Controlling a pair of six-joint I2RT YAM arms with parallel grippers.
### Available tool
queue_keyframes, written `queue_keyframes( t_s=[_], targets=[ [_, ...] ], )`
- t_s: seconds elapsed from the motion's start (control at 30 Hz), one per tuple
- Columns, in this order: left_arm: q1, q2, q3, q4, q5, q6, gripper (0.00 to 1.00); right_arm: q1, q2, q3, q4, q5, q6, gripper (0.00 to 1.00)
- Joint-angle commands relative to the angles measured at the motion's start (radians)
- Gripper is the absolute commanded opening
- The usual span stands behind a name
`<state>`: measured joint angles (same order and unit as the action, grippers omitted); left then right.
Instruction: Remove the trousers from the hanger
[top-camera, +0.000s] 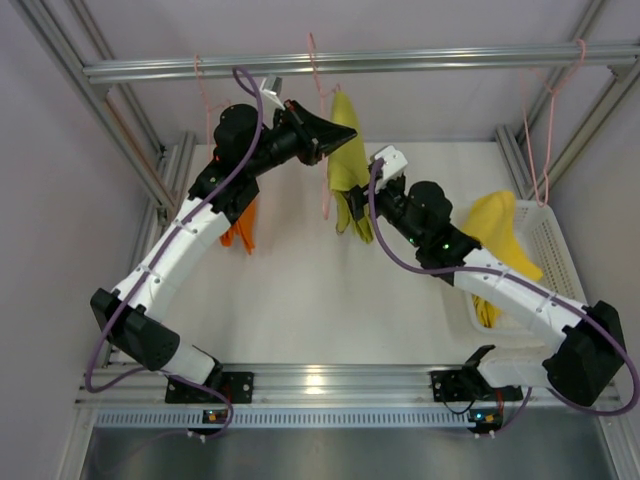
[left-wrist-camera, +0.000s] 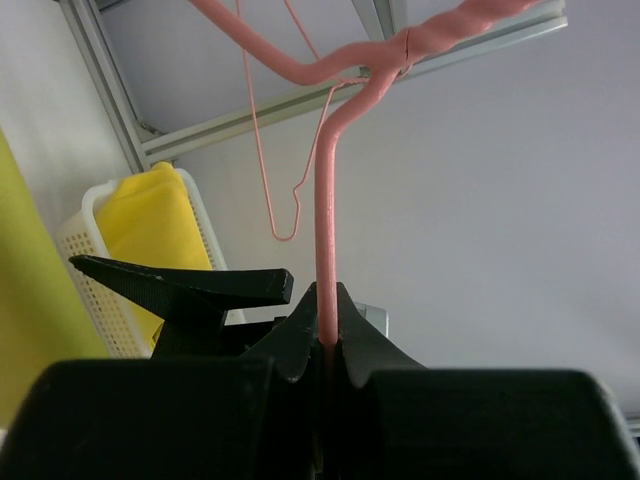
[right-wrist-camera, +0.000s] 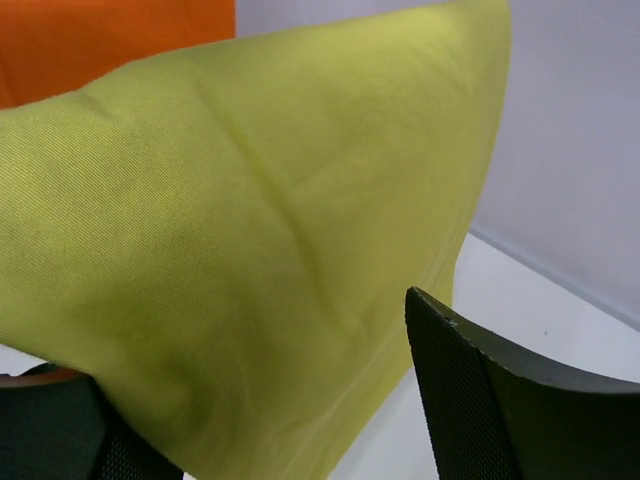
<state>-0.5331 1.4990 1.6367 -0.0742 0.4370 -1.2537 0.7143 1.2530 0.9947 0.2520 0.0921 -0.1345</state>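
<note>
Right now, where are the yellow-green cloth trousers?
Top view, centre back: the yellow-green trousers hang on the pink wire hanger, between the left gripper and the right gripper.

Left claw (left-wrist-camera: 325, 325) grips pink hanger (left-wrist-camera: 325, 220); yellow trousers (left-wrist-camera: 150, 235) behind.

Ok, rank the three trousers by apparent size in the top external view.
1. Yellow trousers and yellow-green trousers: too alike to separate.
2. Orange trousers: smallest, mostly hidden by the left arm.
</note>
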Motion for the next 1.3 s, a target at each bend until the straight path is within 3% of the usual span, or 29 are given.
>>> queue_keyframes(
  t_s=[0.0,0.47,0.77,1.27],
  targets=[
    [-0.007,-0.04,0.086,0.205,0.019,0.019,0.0,-0.05,-0.055,0.009,0.052,-0.018,0.016,0.72],
    [-0.008,-0.029,0.083,0.209,0.026,0.025,0.0,-0.093,-0.09,-0.024,0.01,-0.169,-0.062,0.71],
    [-0.019,-0.022,0.094,0.22,0.032,0.013,0.0,-0.095,-0.026,0.013,0.02,-0.072,-0.054,0.67],
    [-0.059,0.01,0.129,0.229,0.011,-0.023,0.0,-0.092,0.072,0.085,0.092,-0.088,0.053,0.88]
  ],
)
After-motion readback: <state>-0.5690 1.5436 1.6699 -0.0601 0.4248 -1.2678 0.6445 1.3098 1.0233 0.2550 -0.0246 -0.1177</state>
